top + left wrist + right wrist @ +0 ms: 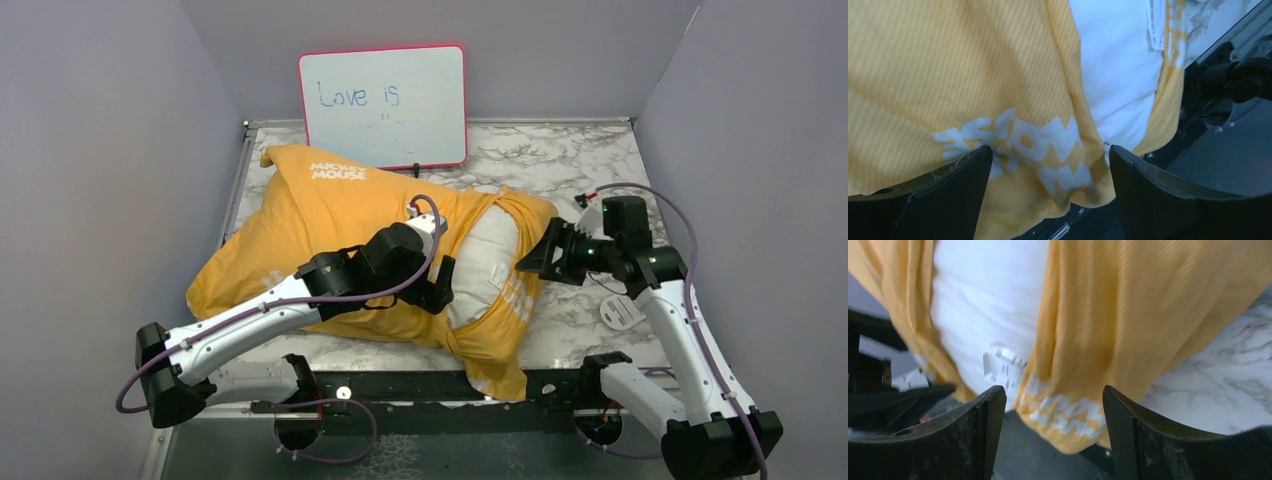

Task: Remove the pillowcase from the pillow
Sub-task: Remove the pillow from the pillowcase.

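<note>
Left gripper (1050, 150) mine: fingers spread wide, nothing pinched, poised over pillowcase (330, 215) near its lettered hem. Right gripper (1054, 390): fingers parted too, empty, facing bare end of pillow (485, 265). Pillow lies left of desk (600, 160) centre, reaching near edge, mostly inside yellow pillowcase.
</note>
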